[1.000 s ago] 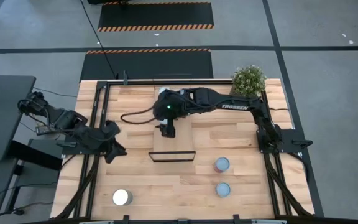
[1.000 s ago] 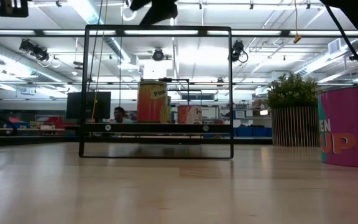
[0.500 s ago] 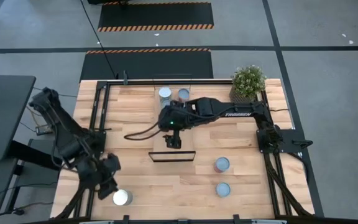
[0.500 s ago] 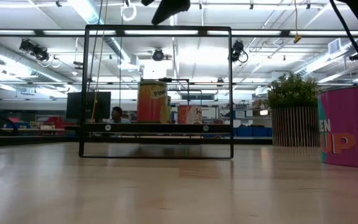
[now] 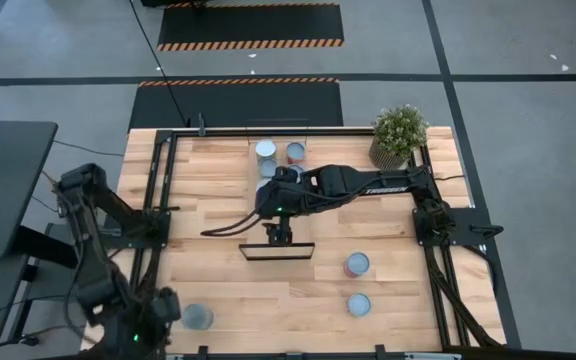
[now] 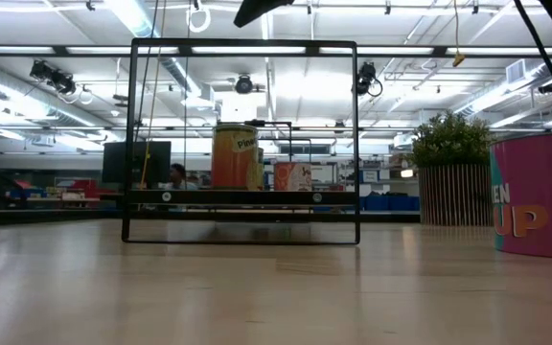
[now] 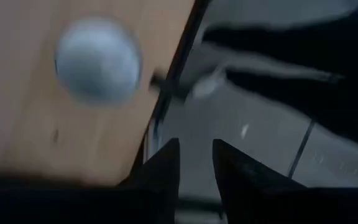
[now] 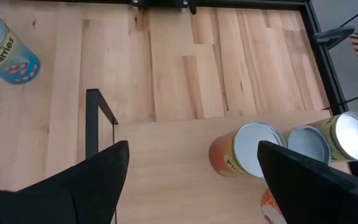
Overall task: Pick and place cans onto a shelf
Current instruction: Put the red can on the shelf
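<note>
The shelf (image 5: 278, 215) is a narrow light-wood board with a black wire frame (image 8: 98, 118) and lies along the table's middle. Several cans (image 8: 247, 149) (image 8: 309, 146) (image 8: 351, 137) stand at its far end (image 5: 266, 152). My right gripper (image 5: 280, 236) (image 8: 194, 155) hangs open above the shelf's near part, with nothing between its fingers. A pale-topped "Cherries" can (image 5: 197, 317) (image 7: 97, 59) stands upright near the table's near left corner. My left gripper (image 5: 163, 315) (image 7: 194, 149) hovers just left of it, over the table's edge. Its fingers stand a narrow gap apart and hold nothing.
Two more cans (image 5: 357, 264) (image 5: 358, 304) stand on the table right of the shelf. One of them shows large and pink (image 6: 540, 192) in the low view. A potted plant (image 5: 400, 130) sits at the far right corner. Black rails (image 5: 153, 200) run along the table's sides.
My left gripper has swung from the middle of the table's left edge toward the near edge, turning as it went. It now hovers beside the can at the near left corner. My right gripper has moved along the shelf toward the near edge, uncovering the cans at the far end.
</note>
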Controlling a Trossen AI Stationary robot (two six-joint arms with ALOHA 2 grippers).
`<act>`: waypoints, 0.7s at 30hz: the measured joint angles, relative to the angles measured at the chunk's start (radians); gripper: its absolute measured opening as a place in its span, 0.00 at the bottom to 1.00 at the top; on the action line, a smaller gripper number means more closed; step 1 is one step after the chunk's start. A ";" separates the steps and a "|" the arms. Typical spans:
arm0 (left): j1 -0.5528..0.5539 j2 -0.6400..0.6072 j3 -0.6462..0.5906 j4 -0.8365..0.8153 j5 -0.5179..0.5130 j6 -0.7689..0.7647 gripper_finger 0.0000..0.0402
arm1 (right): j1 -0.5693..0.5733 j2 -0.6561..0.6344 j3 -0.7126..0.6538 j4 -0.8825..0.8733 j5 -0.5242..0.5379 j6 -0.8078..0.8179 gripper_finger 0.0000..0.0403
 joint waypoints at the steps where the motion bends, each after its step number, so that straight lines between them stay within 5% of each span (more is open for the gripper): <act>1: -0.018 0.016 0.000 -0.001 0.029 -0.028 0.28 | 0.000 0.000 0.000 -0.004 0.000 0.006 0.90; 7: -0.104 0.070 -0.003 0.004 0.038 -0.181 0.52 | 0.005 0.000 0.000 -0.014 -0.002 0.021 0.90; 13: -0.109 0.132 -0.070 0.009 0.011 -0.157 0.78 | 0.008 0.000 0.000 -0.014 -0.003 0.020 0.90; 21: -0.043 0.163 -0.165 0.015 -0.004 -0.052 0.85 | 0.009 0.000 0.000 -0.014 -0.029 0.034 0.90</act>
